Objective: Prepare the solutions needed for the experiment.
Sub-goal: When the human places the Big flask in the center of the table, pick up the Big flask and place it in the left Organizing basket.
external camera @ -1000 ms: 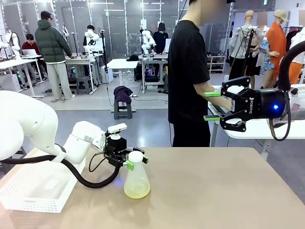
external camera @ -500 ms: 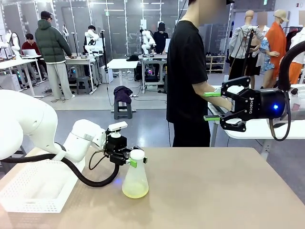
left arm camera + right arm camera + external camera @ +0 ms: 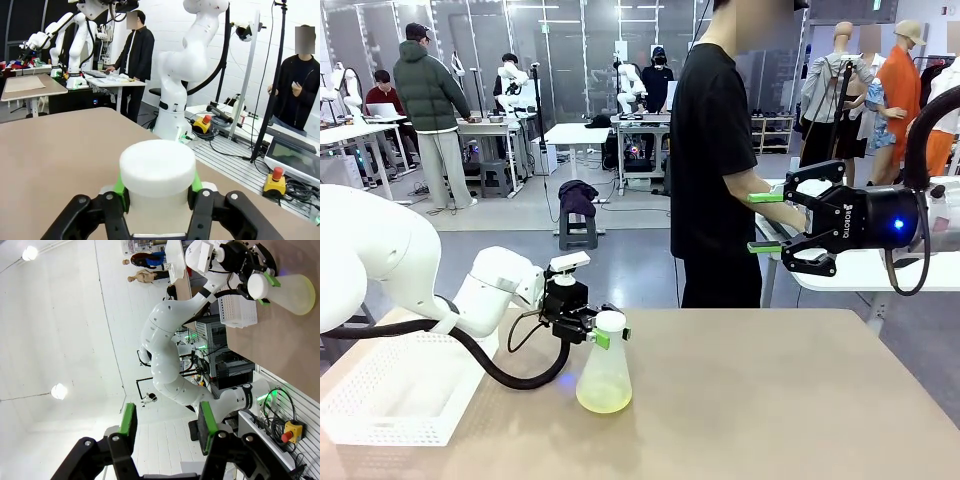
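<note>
Here, front view: frosted conical flask (image 3: 604, 375) stands lower centre-left on the tan table (image 3: 770, 400), pale yellow-green solution (image 3: 603, 400) pooled in its base. Left gripper (image 3: 603, 330) is clamped on the flask's neck just under the white cap (image 3: 610, 321), green pads against both sides. White perforated basket (image 3: 390, 390) sits at the lower left, apart from the flask. Right gripper (image 3: 758, 222) hangs at the upper right, above the table, jaws apart and empty. A person in a black shirt (image 3: 715, 150) stands at the far edge, centre.

Left wrist view: left gripper (image 3: 157, 192) at bottom centre, fingers pressed to the flask neck; the white cap (image 3: 157, 167) sits above them.

Right wrist view: right gripper (image 3: 167, 425) at the bottom, green pads parted, nothing between them. Flask (image 3: 292, 287), yellowish at its base, lies in the upper right corner, with the left gripper (image 3: 260, 286) shut on its neck.
</note>
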Robot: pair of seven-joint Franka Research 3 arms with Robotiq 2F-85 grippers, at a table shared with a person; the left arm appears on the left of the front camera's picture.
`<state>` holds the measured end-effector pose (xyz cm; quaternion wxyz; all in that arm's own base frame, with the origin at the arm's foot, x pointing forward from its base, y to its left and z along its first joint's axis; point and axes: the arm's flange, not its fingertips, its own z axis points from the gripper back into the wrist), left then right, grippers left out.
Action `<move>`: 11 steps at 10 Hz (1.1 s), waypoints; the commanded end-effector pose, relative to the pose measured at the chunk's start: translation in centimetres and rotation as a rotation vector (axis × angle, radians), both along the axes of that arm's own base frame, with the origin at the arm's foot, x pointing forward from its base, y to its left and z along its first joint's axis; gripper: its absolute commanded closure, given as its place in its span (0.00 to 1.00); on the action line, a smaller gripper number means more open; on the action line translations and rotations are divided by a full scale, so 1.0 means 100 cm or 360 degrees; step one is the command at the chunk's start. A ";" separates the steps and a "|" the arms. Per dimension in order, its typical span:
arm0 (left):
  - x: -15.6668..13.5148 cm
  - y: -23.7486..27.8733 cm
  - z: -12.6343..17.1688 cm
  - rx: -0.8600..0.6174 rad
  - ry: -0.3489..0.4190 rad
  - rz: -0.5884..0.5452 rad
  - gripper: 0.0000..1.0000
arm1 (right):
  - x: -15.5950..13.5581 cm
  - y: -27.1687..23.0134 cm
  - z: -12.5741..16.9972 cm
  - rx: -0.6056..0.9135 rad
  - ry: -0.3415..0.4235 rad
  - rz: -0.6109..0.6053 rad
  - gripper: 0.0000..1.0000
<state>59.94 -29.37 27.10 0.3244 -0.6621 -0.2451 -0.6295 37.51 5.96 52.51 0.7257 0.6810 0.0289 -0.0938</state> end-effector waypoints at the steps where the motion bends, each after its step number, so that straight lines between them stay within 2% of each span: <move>1: -0.008 0.001 0.015 0.0000 0.0018 0.0023 0.89 | 0.000 0.001 0.001 0.0012 -0.0003 0.0000 0.37; 2: -0.010 0.002 0.018 0.0002 0.0008 0.0026 0.91 | 0.000 0.001 0.001 0.0012 -0.0003 0.0000 0.37; 3: -0.012 0.005 0.023 -0.0010 -0.0009 0.0022 1.00 | 0.000 0.001 0.001 0.0012 -0.0003 0.0000 0.37; 7: -0.023 0.012 0.055 -0.0073 -0.0091 0.0060 1.00 | 0.000 0.001 0.001 0.0012 -0.0003 0.0000 0.37; 9: -0.022 0.027 0.086 -0.0128 -0.0160 0.0095 1.00 | 0.000 0.001 0.001 0.0012 -0.0003 0.0000 0.37; 11: -0.020 0.050 0.128 -0.0249 -0.0172 0.0127 1.00 | 0.000 0.001 0.001 0.0012 -0.0003 0.0000 0.37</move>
